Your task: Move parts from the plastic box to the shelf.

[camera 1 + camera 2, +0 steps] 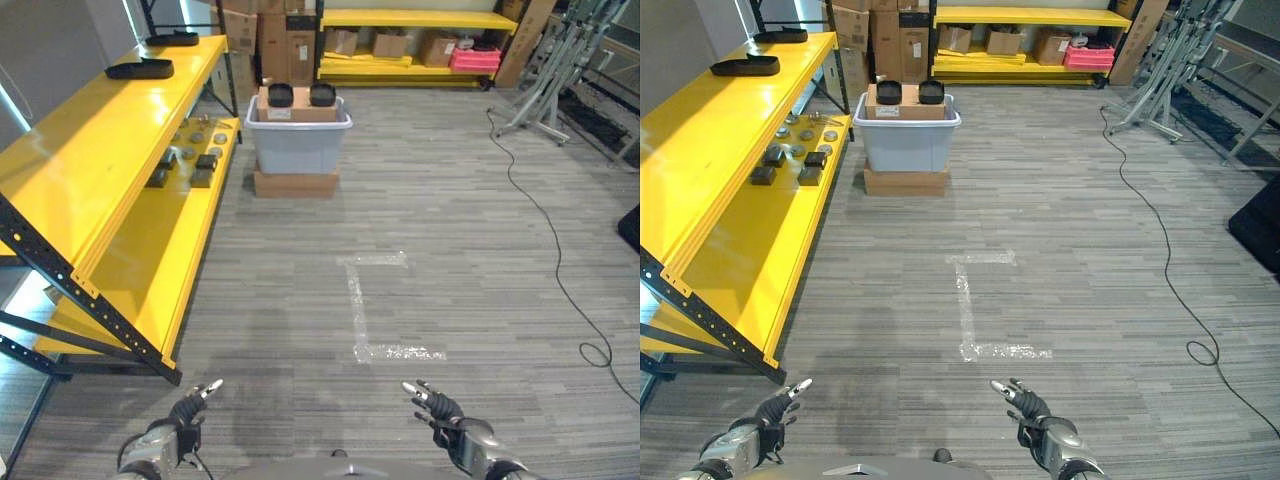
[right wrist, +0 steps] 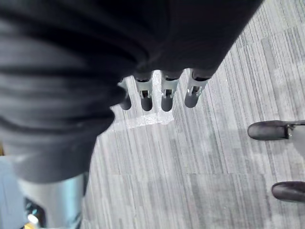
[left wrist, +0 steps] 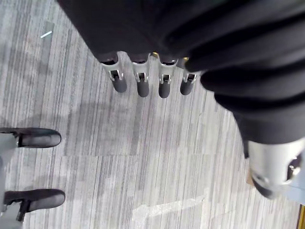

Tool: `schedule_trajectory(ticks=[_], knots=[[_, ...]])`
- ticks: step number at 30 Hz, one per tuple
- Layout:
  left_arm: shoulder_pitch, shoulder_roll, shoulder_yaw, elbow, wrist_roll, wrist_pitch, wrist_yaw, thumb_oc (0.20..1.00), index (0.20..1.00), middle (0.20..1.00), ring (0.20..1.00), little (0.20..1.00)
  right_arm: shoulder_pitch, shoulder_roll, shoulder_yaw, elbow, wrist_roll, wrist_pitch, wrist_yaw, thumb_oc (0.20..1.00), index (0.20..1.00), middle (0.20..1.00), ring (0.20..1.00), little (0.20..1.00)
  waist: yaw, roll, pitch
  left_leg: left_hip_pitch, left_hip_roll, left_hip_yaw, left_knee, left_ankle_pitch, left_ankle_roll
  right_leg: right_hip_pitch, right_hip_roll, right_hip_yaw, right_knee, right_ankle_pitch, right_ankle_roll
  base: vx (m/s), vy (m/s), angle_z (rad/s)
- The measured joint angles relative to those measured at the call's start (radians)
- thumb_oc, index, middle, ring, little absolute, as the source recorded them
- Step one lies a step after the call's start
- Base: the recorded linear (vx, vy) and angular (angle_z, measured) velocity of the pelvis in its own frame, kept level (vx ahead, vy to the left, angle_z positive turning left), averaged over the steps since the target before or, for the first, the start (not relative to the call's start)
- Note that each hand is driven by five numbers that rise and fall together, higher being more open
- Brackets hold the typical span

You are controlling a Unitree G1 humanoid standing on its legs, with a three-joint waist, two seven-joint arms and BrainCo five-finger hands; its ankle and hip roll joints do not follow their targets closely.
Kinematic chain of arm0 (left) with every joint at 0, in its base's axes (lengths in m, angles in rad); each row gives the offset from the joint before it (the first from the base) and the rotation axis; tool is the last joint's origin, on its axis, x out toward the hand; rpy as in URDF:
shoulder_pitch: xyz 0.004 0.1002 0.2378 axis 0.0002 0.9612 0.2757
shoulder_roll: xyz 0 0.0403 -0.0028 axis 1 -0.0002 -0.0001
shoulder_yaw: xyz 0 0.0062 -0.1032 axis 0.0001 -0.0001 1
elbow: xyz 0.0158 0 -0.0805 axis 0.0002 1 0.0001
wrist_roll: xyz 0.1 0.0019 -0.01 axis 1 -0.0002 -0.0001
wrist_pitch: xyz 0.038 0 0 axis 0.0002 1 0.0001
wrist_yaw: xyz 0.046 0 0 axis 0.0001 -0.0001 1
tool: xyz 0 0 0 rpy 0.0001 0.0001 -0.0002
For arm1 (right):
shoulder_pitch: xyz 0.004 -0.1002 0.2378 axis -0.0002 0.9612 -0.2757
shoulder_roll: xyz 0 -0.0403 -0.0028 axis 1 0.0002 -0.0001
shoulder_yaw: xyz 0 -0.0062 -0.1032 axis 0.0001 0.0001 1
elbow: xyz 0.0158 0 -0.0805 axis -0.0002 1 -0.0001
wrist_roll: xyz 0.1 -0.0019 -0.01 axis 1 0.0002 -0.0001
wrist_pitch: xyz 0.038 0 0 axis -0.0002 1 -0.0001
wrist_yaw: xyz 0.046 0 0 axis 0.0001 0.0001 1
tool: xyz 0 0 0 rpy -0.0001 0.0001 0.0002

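Sitting across the room on a flat cardboard base [image 1: 295, 183], the grey plastic box [image 1: 297, 146] holds a cardboard carton [image 1: 297, 105] with two round black parts [image 1: 281, 94] on top. Just beside it on the robot's left stands the yellow shelf [image 1: 95, 150]; small dark and silvery parts [image 1: 205, 162] lie on its lower board near the far end, and two flat black trays [image 1: 139, 68] rest at the far end of its top board. White tape marks [image 1: 357, 305] cross the grey floor between. Both hands hang low, well apart from the box: the left hand [image 1: 187, 411] and the right hand [image 1: 437, 407] have fingers straight and relaxed, holding nothing.
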Motion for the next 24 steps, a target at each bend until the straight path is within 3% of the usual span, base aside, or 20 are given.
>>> schedule_trajectory(ticks=[2, 3, 4, 6, 8, 11, 12, 14, 16, 17, 19, 20, 22, 23, 24], knots=[[-0.022, 0.0, -0.005, 0.003, 0.001, 0.0, -0.004, 1.0, 1.0, 1.0, 1.0, 1.0, -0.022, 0.001, 0.008, 0.0, -0.002, -0.003, -0.001, 1.0, 1.0, 1.0, 1.0, 1.0, -0.001, 0.005, 0.034, 0.001, 0.01, 0.008, 0.0, 0.001, 0.012, -0.07, 0.0, -0.002, 0.135, -0.022, 0.025, 0.08, 0.063, -0.21], [-0.052, 0.003, -0.023, 0.011, 0.008, 0.0, -0.003, 1.0, 1.0, 1.0, 1.0, 1.0, -0.045, 0.0, 0.025, -0.002, -0.001, -0.005, -0.003, 1.0, 1.0, 1.0, 1.0, 1.0, -0.002, 0.005, 0.079, -0.002, 0.014, 0.018, 0.017, -0.005, 0.021, -0.168, -0.008, -0.006, 0.331, -0.036, 0.046, 0.14, 0.055, -0.19], [-0.062, 0.003, -0.026, 0.019, 0.009, 0.0, -0.003, 1.0, 1.0, 1.0, 1.0, 1.0, -0.049, 0.004, 0.025, -0.001, -0.001, -0.006, -0.004, 1.0, 1.0, 1.0, 1.0, 1.0, -0.007, 0.003, 0.098, -0.004, 0.015, 0.015, 0.034, -0.015, 0.023, -0.217, -0.022, -0.013, 0.438, -0.038, 0.053, 0.22, 0.018, -0.05], [-0.05, -0.003, -0.027, 0.019, 0.009, 0.001, -0.002, 1.0, 1.0, 1.0, 1.0, 1.0, -0.017, 0.011, 0.023, -0.001, -0.001, 0.0, 0.0, 1.0, 1.0, 1.0, 1.0, 1.0, -0.021, -0.003, 0.106, 0.013, 0.004, 0.015, 0.041, -0.026, 0.035, -0.29, -0.063, -0.027, 0.561, -0.083, 0.083, 0.25, -0.06, 0.03], [-0.027, 0.001, -0.018, 0.028, 0.009, 0.003, -0.001, 1.0, 1.0, 1.0, 1.0, 1.0, 0.002, 0.024, 0.02, 0.001, -0.002, 0.006, 0.005, 1.0, 1.0, 1.0, 1.0, 1.0, -0.026, -0.02, 0.111, 0.02, -0.002, 0.016, 0.04, -0.031, 0.038, -0.311, -0.089, -0.028, 0.52, -0.1, 0.106, 0.33, -0.154, -0.11], [-0.017, -0.002, -0.001, 0.072, 0.01, 0.013, -0.001, 1.0, 1.0, 1.0, 1.0, 1.0, 0.043, 0.054, 0.018, 0.042, -0.006, 0.024, 0.025, 1.0, 1.0, 1.0, 1.0, 1.0, -0.054, -0.045, 0.116, 0.021, -0.012, 0.008, 0.04, -0.036, 0.034, -0.309, -0.109, -0.021, 0.273, -0.084, 0.119, 0.3, -0.153, 0.05], [-0.016, -0.004, -0.001, 0.081, 0.011, 0.013, 0.0, 1.0, 1.0, 1.0, 1.0, 1.0, 0.057, 0.061, 0.017, 0.049, -0.01, 0.034, 0.026, 1.0, 1.0, 1.0, 1.0, 1.0, -0.069, -0.05, 0.12, 0.023, -0.016, -0.001, 0.042, -0.041, 0.033, -0.316, -0.112, -0.018, 0.242, -0.068, 0.128, 0.35, -0.207, 0.29], [-0.01, -0.009, 0.001, 0.099, 0.016, 0.011, 0.001, 1.0, 1.0, 1.0, 1.0, 1.0, 0.085, 0.074, 0.015, 0.086, -0.025, 0.045, 0.025, 1.0, 1.0, 1.0, 1.0, 1.0, -0.099, -0.05, 0.12, 0.042, -0.017, -0.037, 0.035, -0.05, 0.026, -0.291, -0.103, -0.003, 0.19, -0.045, 0.105, 0.18, -0.151, 0.43], [0.007, -0.009, 0.001, 0.106, 0.019, 0.007, 0.003, 1.0, 1.0, 1.0, 1.0, 1.0, 0.108, 0.08, 0.014, 0.093, -0.025, 0.06, 0.024, 1.0, 1.0, 1.0, 1.0, 1.0, -0.101, -0.055, 0.116, 0.081, -0.016, -0.043, 0.021, -0.067, 0.008, -0.229, -0.095, 0.0, 0.143, -0.025, 0.081, 0.24, -0.193, 0.28], [0.026, -0.031, 0.008, 0.133, 0.009, 0.006, 0.018, 1.0, 1.0, 1.0, 1.0, 1.0, 0.11, 0.073, -0.007, 0.122, -0.026, 0.063, 0.023, 1.0, 1.0, 1.0, 1.0, 1.0, -0.104, -0.023, 0.094, 0.109, 0.021, -0.053, 0.031, -0.101, -0.012, -0.195, -0.055, 0.002, 0.133, 0.019, 0.025, 0.21, -0.157, 0.19], [0.042, -0.043, 0.009, 0.136, 0.008, 0.01, 0.018, 1.0, 1.0, 1.0, 1.0, 1.0, 0.117, 0.056, -0.01, 0.122, -0.041, 0.076, 0.021, 1.0, 1.0, 1.0, 1.0, 1.0, -0.102, 0.014, 0.062, 0.109, 0.049, -0.06, 0.068, -0.108, -0.041, -0.167, -0.021, -0.002, 0.093, 0.047, -0.006, 0.19, -0.147, 0.15], [0.04, -0.045, 0.011, 0.137, 0.008, 0.011, 0.019, 1.0, 1.0, 1.0, 1.0, 1.0, 0.111, 0.052, -0.015, 0.124, -0.045, 0.082, 0.018, 1.0, 1.0, 1.0, 1.0, 1.0, -0.1, 0.019, 0.058, 0.089, 0.051, -0.059, 0.115, -0.113, -0.049, -0.146, -0.015, 0.001, 0.063, 0.048, -0.006, 0.17, -0.163, 0.04], [0.036, -0.05, 0.031, 0.151, 0.007, 0.01, 0.019, 1.0, 1.0, 1.0, 1.0, 1.0, 0.096, 0.04, -0.014, 0.12, -0.045, 0.085, 0.016, 1.0, 1.0, 1.0, 1.0, 1.0, -0.08, 0.006, 0.046, -0.011, 0.037, -0.054, 0.356, -0.114, -0.058, -0.074, -0.015, 0.014, -0.036, 0.075, -0.035, 0.19, -0.19, -0.18], [0.033, -0.062, 0.057, 0.165, 0.003, 0.012, 0.019, 1.0, 1.0, 1.0, 1.0, 1.0, 0.083, 0.031, -0.014, 0.117, -0.044, 0.087, 0.014, 1.0, 1.0, 1.0, 1.0, 1.0, -0.062, -0.008, 0.04, -0.138, 0.029, -0.058, 0.592, -0.081, -0.103, -0.051, -0.01, 0.025, -0.058, 0.076, -0.076, 0.19, -0.147, -0.25], [0.028, -0.07, 0.066, 0.161, -0.004, 0.012, 0.018, 1.0, 1.0, 1.0, 1.0, 1.0, 0.073, 0.025, -0.014, 0.118, -0.045, 0.09, 0.012, 1.0, 1.0, 1.0, 1.0, 1.0, -0.059, -0.011, 0.037, -0.229, 0.026, -0.069, 0.739, -0.026, -0.141, -0.05, -0.009, 0.026, -0.058, 0.067, -0.09, 0.23, -0.117, -0.19]])
